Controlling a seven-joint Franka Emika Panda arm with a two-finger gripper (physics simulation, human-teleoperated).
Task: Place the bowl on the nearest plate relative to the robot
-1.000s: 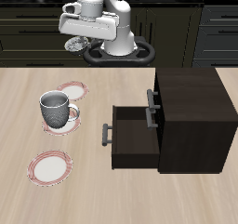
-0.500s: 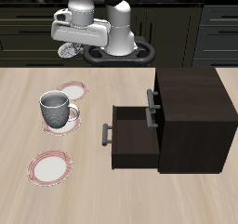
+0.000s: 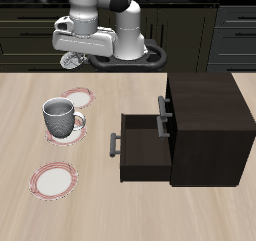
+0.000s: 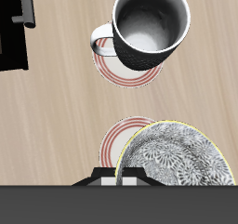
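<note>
Gripping the bowl point(image 4: 175, 163) by its rim, the end effector point(image 3: 72, 57) hangs above the plate point(image 4: 124, 140) behind the mug point(image 3: 60, 116).

A grey-white mug point(image 3: 60, 115) w/ a handle stands upright on a pink-rimmed plate point(image 3: 67, 131) in the mid-table area; in the wrist view the mug point(image 4: 147, 27) is seen from above, pale inside, its plate point(image 4: 130, 72) peeking out beneath it. Another pink-rimmed plate point(image 3: 53, 180) lies bare nearer the table's front edge. A dark wood cabinet point(image 3: 205, 125) sits on the light wood table point(image 3: 130, 210), its drawer point(image 3: 140, 147) pulled out, w/ a grey bar handle point(image 3: 113, 145) at its front. Dark kitchen cupboards point(image 3: 30, 35) run along the back.
</note>
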